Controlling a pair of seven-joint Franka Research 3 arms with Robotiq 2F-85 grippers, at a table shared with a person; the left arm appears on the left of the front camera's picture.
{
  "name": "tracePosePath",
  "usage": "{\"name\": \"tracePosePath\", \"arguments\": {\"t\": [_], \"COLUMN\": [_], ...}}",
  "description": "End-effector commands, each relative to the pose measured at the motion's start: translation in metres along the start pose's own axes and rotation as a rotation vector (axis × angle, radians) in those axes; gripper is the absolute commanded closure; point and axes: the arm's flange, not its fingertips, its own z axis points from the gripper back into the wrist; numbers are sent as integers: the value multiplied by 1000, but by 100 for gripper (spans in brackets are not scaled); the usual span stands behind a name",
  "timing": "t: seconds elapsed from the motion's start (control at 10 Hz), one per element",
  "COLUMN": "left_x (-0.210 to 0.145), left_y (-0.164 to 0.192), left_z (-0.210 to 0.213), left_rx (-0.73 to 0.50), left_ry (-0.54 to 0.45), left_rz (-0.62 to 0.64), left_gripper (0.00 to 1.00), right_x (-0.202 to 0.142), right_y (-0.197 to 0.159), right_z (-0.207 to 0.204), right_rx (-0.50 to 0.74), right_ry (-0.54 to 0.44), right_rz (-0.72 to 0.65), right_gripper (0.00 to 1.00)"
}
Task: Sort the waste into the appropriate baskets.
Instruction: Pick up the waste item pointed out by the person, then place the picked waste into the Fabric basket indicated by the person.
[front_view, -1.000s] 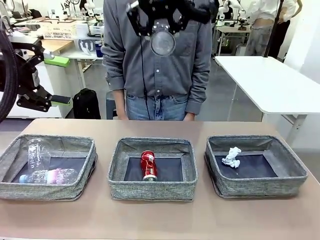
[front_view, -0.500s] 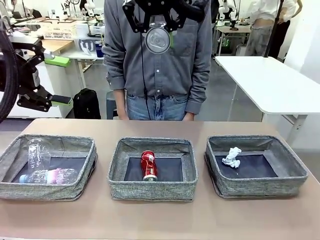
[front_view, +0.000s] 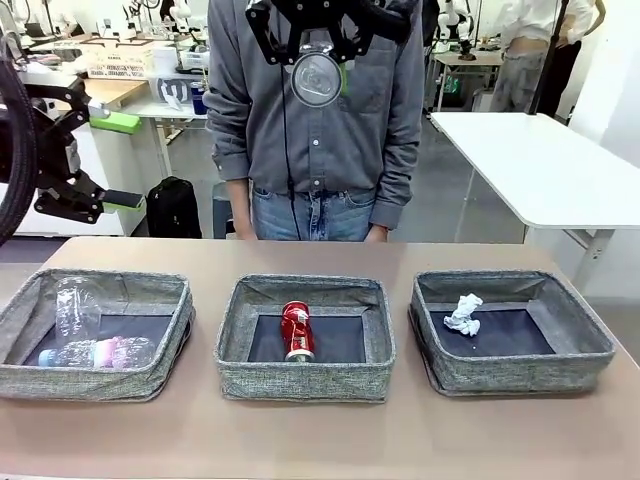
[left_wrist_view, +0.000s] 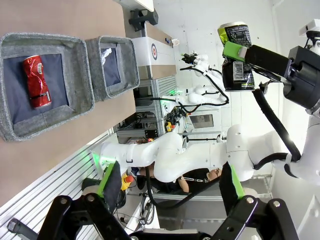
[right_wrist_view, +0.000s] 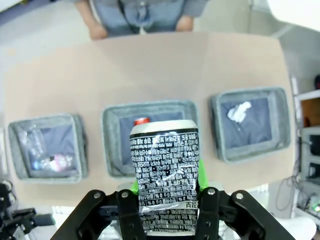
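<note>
Right gripper holds the crushed dark can high above the table

The right gripper (front_view: 318, 50) is clenched on the crushed dark can (right_wrist_view: 165, 175), high above the middle basket (front_view: 305, 380), where the crushed red soda can (front_view: 296, 330) lies. The left gripper (front_view: 105, 160) hangs released at the left. Two clear plastic bottles (front_view: 85, 335) lie in the left basket (front_view: 90, 385); the crumpled white paper wad (front_view: 464, 314) lies in the right basket (front_view: 520, 375).
</note>
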Motion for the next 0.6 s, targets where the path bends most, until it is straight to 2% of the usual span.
{"name": "tracePosePath", "arguments": {"t": [0.0,0.5], "left_x": [1,1], "left_y": [-1,-1], "left_z": [1,1], "left_rx": [-23,-23], "left_ry": [-2,-2], "left_rz": [-18,-18], "left_gripper": [0,0], "right_x": [-1,-1], "right_y": [-5,-5], "right_z": [0,0], "right_rx": [-4,-4], "right_ry": [-11,-11], "right_rz": [21,21], "right_gripper": [60,60]}}
